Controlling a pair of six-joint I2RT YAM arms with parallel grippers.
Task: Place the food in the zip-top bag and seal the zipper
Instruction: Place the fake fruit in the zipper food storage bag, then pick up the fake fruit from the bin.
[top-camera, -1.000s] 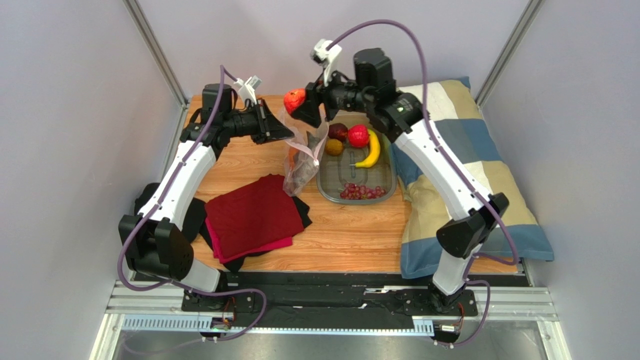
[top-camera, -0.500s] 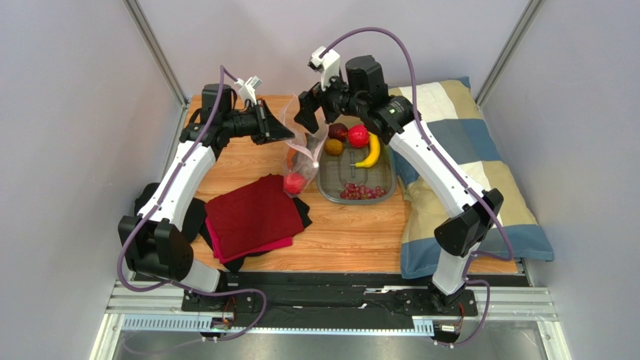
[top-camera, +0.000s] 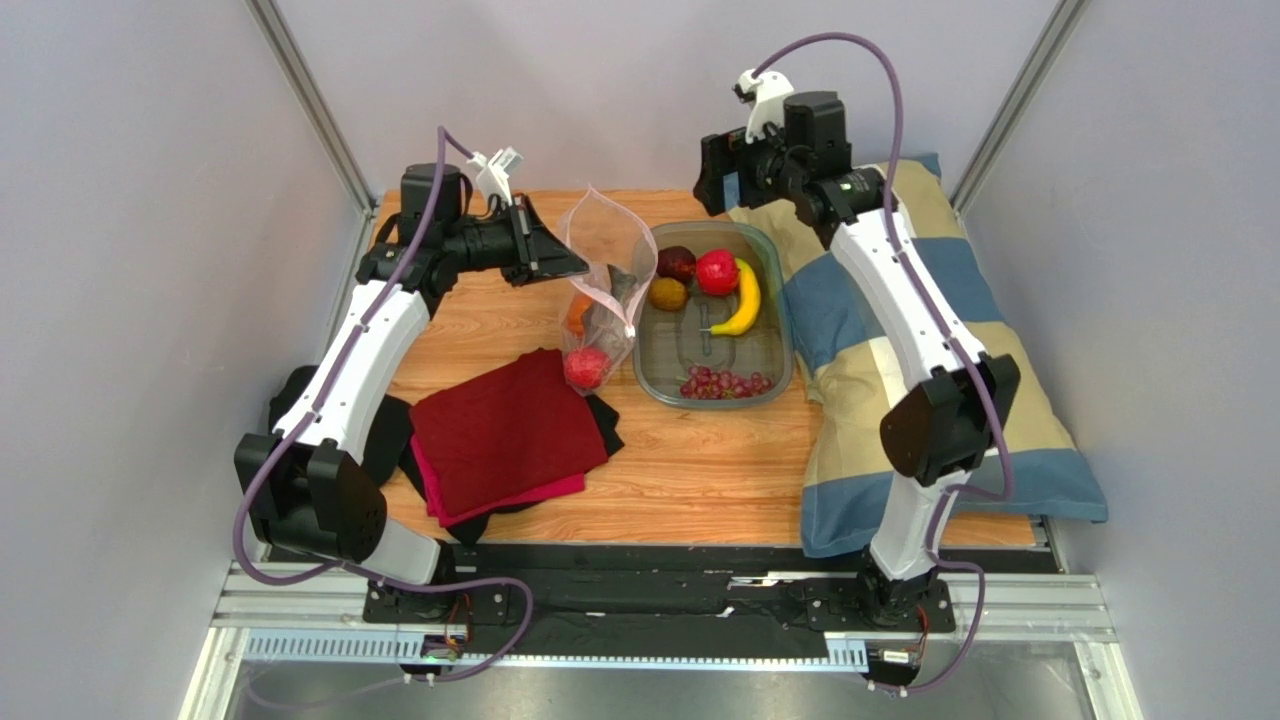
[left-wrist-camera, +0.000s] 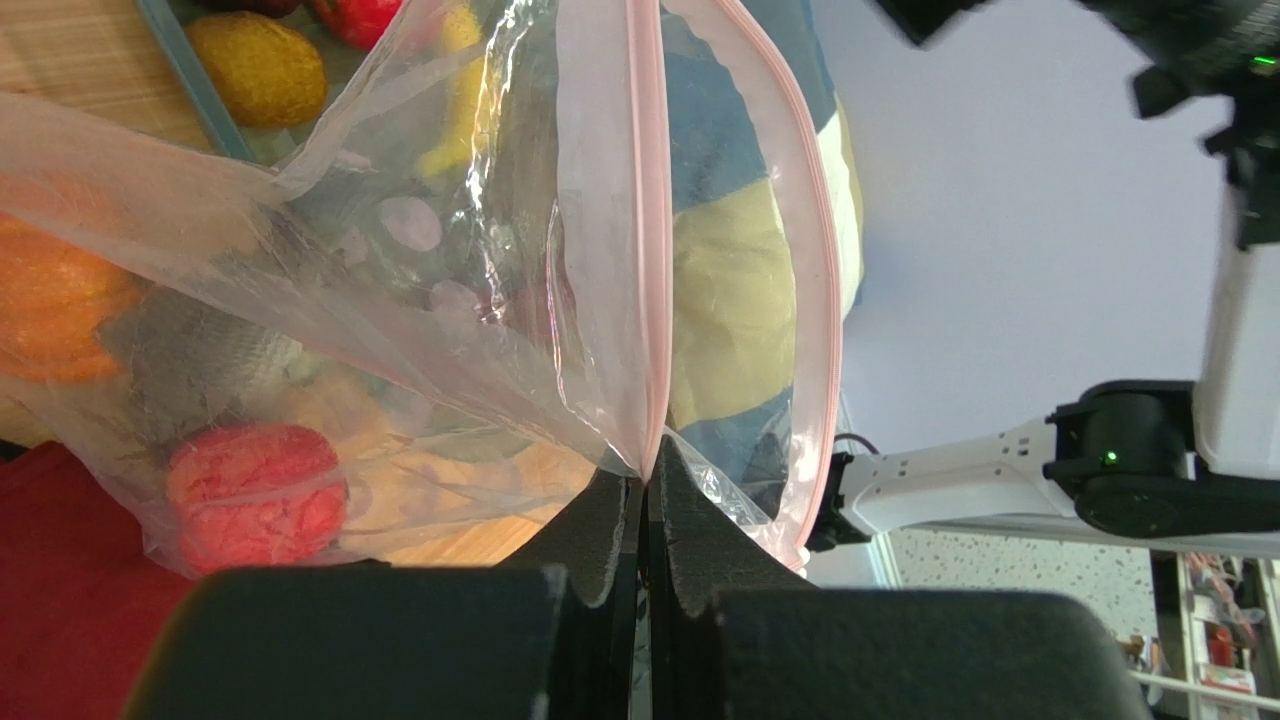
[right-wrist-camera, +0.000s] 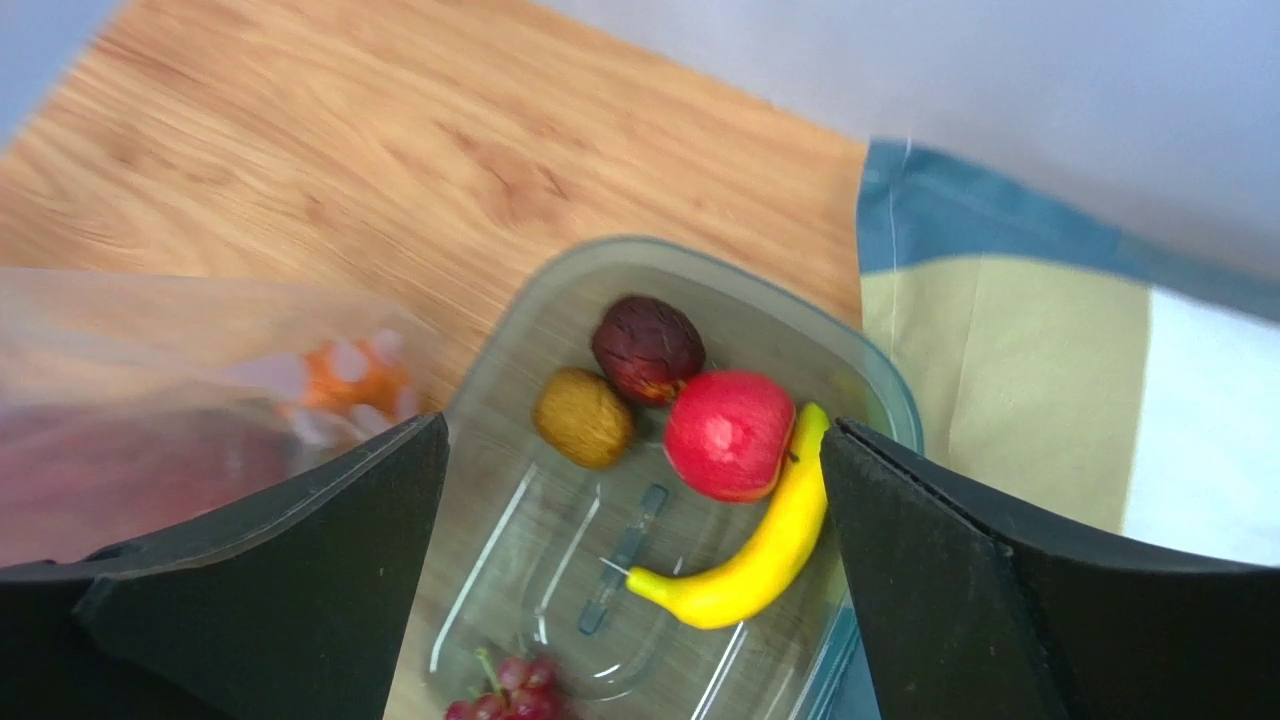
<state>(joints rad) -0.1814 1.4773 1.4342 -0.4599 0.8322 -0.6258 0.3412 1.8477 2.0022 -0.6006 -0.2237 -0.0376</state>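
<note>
A red cloth (top-camera: 504, 435) lies near-left on the desk (top-camera: 691, 480). The left end effector (left-wrist-camera: 649, 495) is clenched on the zipper (left-wrist-camera: 649, 225) of the zip-top bag (top-camera: 609, 285), held up open mid-desk with a strawberry (top-camera: 583, 368) at its bottom. Just right, a clear tub (top-camera: 769, 368) holds an apple (top-camera: 717, 273), a banana (top-camera: 739, 305) and grapes (top-camera: 724, 384). The right end effector (right-wrist-camera: 631, 435) hovers released above the tub's far side.
</note>
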